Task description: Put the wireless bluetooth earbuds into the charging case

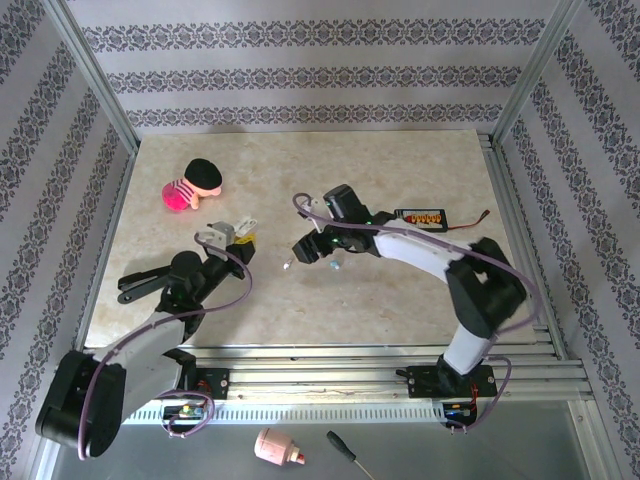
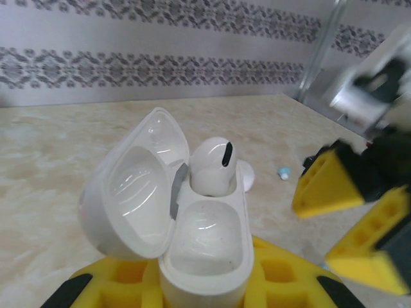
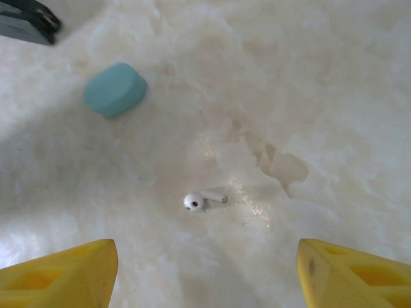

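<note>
I'm clamping the open charging case (image 2: pixel 205 250) in the left gripper (image 1: pixel 232 237), its base hidden, a seated earbud (image 2: pixel 212 165) poking out. The right gripper (image 3: pixel 205 276) is hanging open over a loose earbud (image 3: pixel 202 200) on the worktop (image 3: pixel 308 96), with a teal case (image 3: pixel 115 88) lying far left.

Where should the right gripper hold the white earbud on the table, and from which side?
Probably at its round head, from straight above: the earbud lies flat, stem sideways, and the head is its thickest part. The right gripper is open.

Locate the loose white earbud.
In the right wrist view the earbud lies on the table, ahead of the open right pincer, below-right of the teal case.
</note>
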